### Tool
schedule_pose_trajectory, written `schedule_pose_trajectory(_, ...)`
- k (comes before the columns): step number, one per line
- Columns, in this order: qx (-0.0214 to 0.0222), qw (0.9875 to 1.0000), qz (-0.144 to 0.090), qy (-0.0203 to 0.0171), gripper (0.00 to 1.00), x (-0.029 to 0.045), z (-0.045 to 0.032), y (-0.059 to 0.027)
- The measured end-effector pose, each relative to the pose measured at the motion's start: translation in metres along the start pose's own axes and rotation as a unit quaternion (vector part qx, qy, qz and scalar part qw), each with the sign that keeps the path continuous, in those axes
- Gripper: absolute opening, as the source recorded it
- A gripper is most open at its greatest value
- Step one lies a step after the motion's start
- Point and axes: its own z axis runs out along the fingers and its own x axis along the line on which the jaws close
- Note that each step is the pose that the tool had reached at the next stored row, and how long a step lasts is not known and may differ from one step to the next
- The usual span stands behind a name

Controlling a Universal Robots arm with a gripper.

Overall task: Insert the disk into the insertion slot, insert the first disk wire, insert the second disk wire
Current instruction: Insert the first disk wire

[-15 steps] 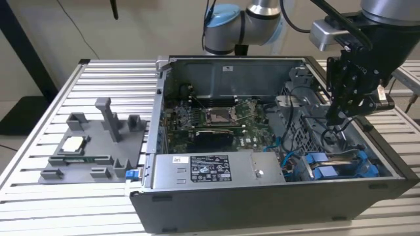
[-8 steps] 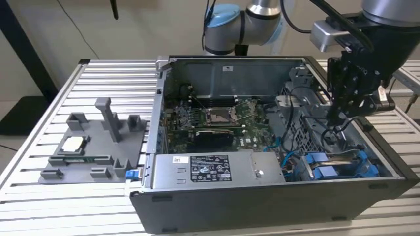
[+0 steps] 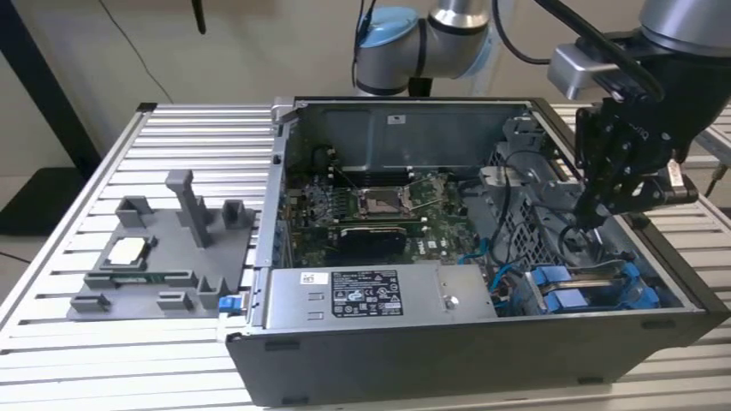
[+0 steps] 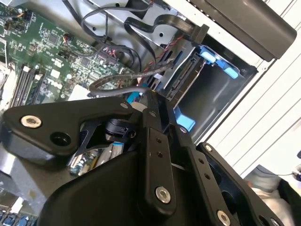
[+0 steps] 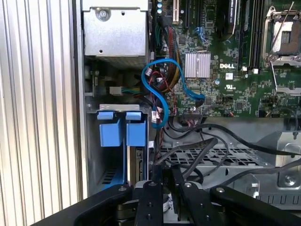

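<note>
Disk [image 5: 136, 133], clipped in its blue frame, is sitting inside the insertion slot [image 5: 96, 160] at a corner of the computer case [image 3: 457, 360], its blue tabs facing the open side for easy reach; we are judging that step done. We are hanging the end effector [image 5: 167, 173] at about the top of the case just beside the slot; it is looking pressed together on a black wire [image 5: 197, 150], gripped near its end, we judge, so the plug can be steered toward the drive; the case is resting on the slatted counter [image 3: 183, 137].
</note>
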Motion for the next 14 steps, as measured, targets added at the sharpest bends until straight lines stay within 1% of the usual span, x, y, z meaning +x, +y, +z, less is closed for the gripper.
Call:
schedule_pose_trajectory(3,-0.0003,1.0,0.0,0.0003,0.19,0.0024,0.0011,-0.0003)
schedule_pose_trajectory(9,-0.0003,1.0,0.0,0.0004,0.19,0.0027,0.0013,-0.0004)
schedule_pose_trajectory(14,-0.0005,1.0,0.0,0.0004,0.19,0.0047,0.0018,-0.0004)
